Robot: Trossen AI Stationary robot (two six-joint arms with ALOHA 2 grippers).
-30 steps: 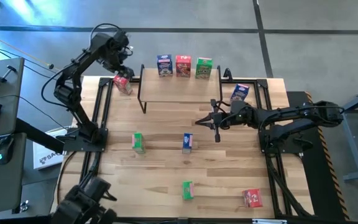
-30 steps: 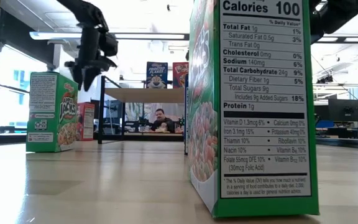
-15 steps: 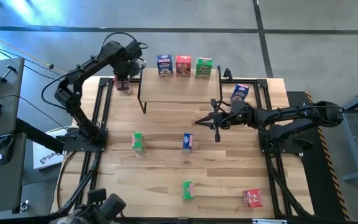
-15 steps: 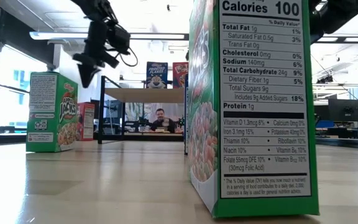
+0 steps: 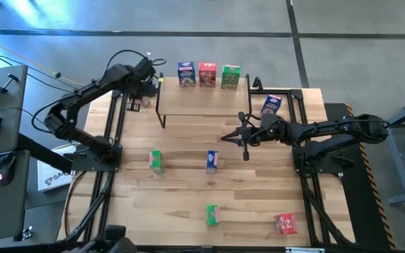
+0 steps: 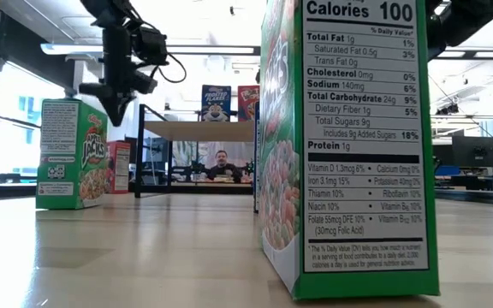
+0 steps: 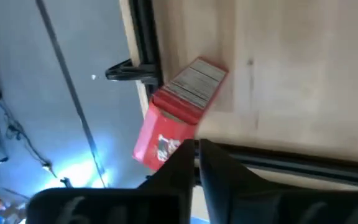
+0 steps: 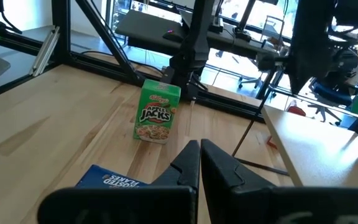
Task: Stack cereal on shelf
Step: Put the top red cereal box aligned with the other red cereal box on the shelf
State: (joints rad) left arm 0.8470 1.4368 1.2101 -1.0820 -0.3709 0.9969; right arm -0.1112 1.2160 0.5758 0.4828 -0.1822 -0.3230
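Wooden and pale, the counter (image 5: pixel 188 161) fills the middle of the high view, and at its upper left the left tool (image 5: pixel 143 82), fingers together and holding nothing, hangs above a red cereal box (image 5: pixel 137 100) lying beside the left end of the shelf (image 5: pixel 201 100). Along the shelf's far edge at upper centre stand a blue box (image 5: pixel 185 74), a red box (image 5: pixel 207 74) and a green box (image 5: pixel 230 76), with more cereal scattered on the counter below. Right of centre the right tool (image 5: pixel 243 135) waits with fingers together, just below a blue box (image 5: pixel 271 105).
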